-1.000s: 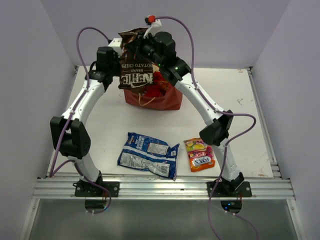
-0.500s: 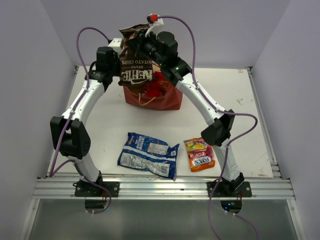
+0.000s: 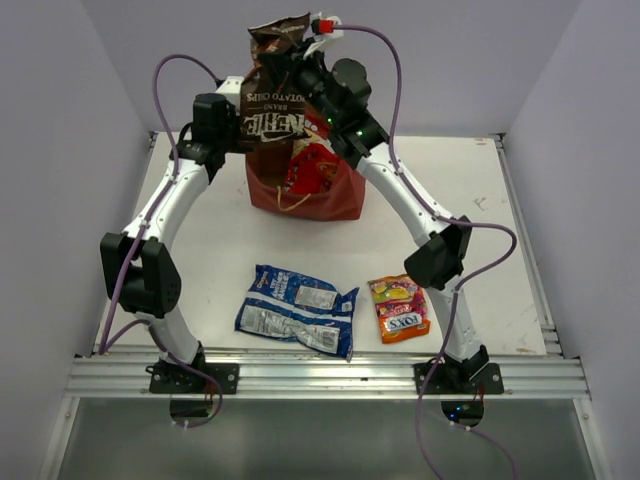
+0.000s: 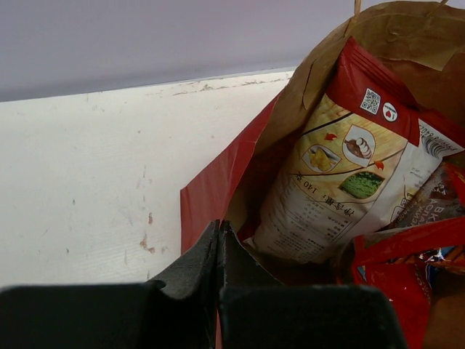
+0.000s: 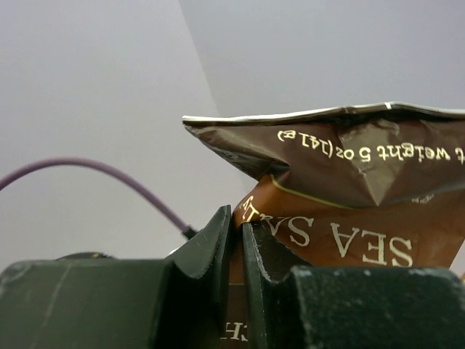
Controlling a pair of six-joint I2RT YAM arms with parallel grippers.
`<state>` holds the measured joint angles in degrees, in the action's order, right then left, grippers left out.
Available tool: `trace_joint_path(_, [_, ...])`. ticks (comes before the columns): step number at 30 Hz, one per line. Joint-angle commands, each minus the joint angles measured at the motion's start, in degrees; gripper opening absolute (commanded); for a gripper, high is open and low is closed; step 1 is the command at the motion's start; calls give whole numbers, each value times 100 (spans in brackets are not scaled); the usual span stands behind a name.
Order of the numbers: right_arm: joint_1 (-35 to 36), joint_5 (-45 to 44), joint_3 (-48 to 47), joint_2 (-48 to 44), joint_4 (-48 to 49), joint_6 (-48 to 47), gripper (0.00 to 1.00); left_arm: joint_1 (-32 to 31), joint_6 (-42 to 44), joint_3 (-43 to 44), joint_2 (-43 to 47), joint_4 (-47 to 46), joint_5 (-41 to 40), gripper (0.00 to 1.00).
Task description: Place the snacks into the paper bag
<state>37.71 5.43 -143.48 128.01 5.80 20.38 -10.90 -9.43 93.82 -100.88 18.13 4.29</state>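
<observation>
My right gripper (image 3: 292, 80) is shut on the brown chip bag (image 3: 272, 110) and holds it in the air above the paper bag (image 3: 335, 200). In the right wrist view the fingers (image 5: 237, 222) pinch the chip bag (image 5: 349, 189) near its edge. My left gripper (image 4: 220, 233) is shut on the paper bag's left rim (image 4: 214, 185). Inside the bag lie the white-yellow-red bag (image 4: 341, 182) and the red candy bag (image 4: 396, 269), which also shows in the top view (image 3: 312, 168). The blue-white packet (image 3: 297, 308) and the small orange candy bag (image 3: 399, 308) lie on the table near the arm bases.
The paper bag stands at the back middle of the white table (image 3: 200, 260), close to the rear wall. The left arm (image 3: 175, 195) and right arm (image 3: 410, 205) arch over the table on either side of the two loose packets.
My right gripper has lifted the chip bag higher above the paper bag, so more of the red candy bag inside shows. The left arm has stayed put.
</observation>
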Motion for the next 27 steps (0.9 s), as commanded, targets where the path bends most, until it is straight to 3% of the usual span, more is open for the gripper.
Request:
trace_joint_path(1, [-238,221,-549,189,739,28,14,70,99,-83,271,94,-95,0])
trace_joint_path(6, [-326,204,599,32,1045,-254,16,70,82,-83,262,86,-52,0])
trace_joint_path(14, [-493,529,557,410,958,-61,16,70,91,-127,288,59,-43,0])
trace_joint_path(21, [77,38,3417,-1250,950,-824,14,70,20,-127,253,24,89,0])
trace_joint_path(27, [632,-482,5171,-2429,519,-941,16,70,-41,-118,279,-29,247,0])
